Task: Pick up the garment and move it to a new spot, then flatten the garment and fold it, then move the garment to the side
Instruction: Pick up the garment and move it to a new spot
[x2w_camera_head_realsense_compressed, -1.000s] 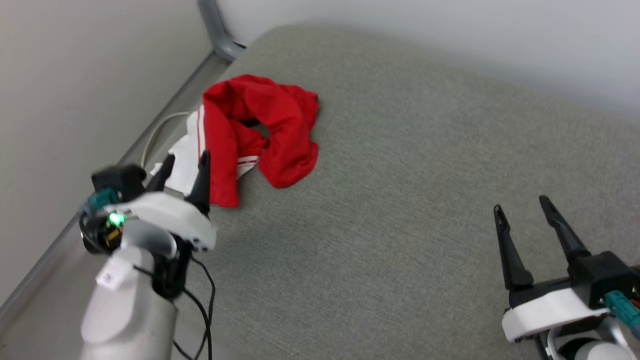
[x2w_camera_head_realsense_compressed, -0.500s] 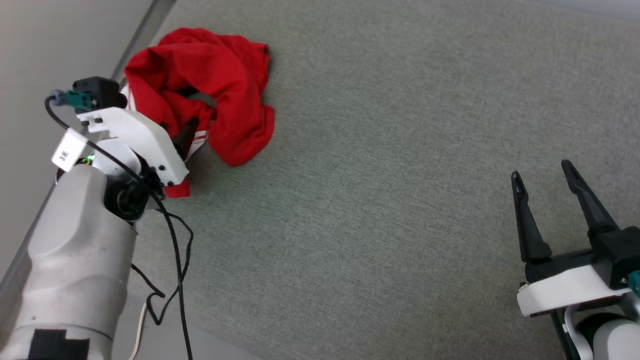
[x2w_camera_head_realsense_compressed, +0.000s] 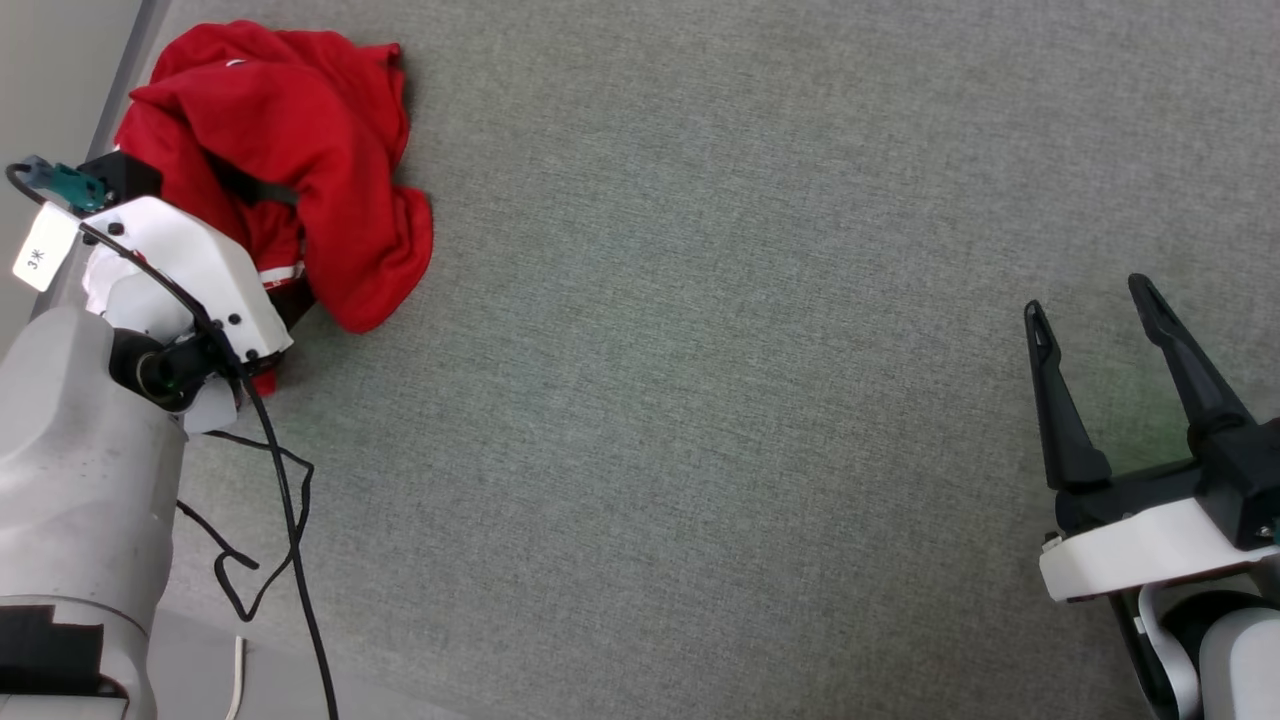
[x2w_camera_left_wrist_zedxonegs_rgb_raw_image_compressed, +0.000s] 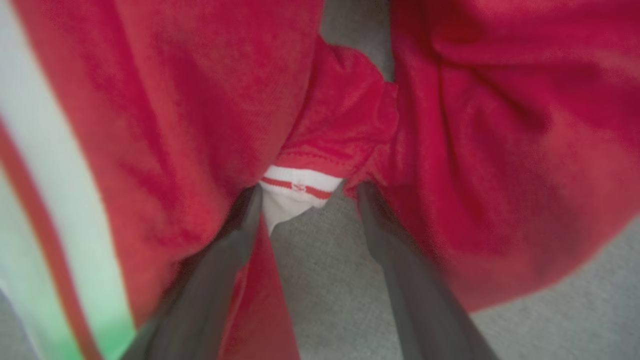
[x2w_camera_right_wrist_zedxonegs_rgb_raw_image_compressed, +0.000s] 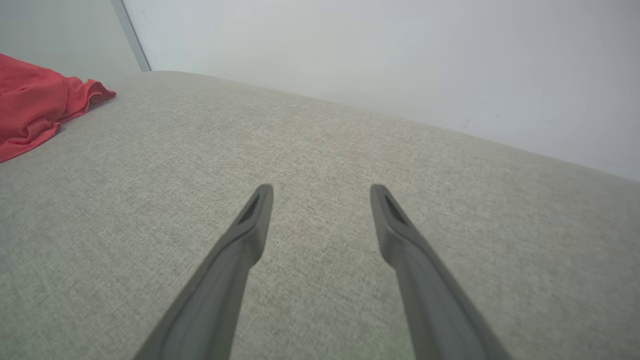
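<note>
The garment (x2w_camera_head_realsense_compressed: 300, 150) lies crumpled at the far left of the grey cushion, red with a strip of red-white striped trim (x2w_camera_left_wrist_zedxonegs_rgb_raw_image_compressed: 300, 182) showing. My left gripper (x2w_camera_left_wrist_zedxonegs_rgb_raw_image_compressed: 309, 194) is open, its fingers pushed down into the red folds with the white trim between the tips. From the head, its white housing (x2w_camera_head_realsense_compressed: 170, 260) covers the garment's near edge and hides the fingers. My right gripper (x2w_camera_head_realsense_compressed: 1088, 300) stands open over bare cushion at the lower right, far from the garment (x2w_camera_right_wrist_zedxonegs_rgb_raw_image_compressed: 30, 110), with nothing between its fingers (x2w_camera_right_wrist_zedxonegs_rgb_raw_image_compressed: 250, 225).
The grey upholstered cushion (x2w_camera_head_realsense_compressed: 720, 400) spreads wide to the right of the garment. Its left edge meets a grey rail (x2w_camera_head_realsense_compressed: 135, 40), and a pale wall (x2w_camera_right_wrist_zedxonegs_rgb_raw_image_compressed: 400, 60) runs behind it. Black cables (x2w_camera_head_realsense_compressed: 285, 520) hang beside my left arm near the cushion's front edge.
The head camera has tilted down and the whole picture has shifted. My left gripper has moved from the garment's near edge into its folds. Both grippers stay open.
</note>
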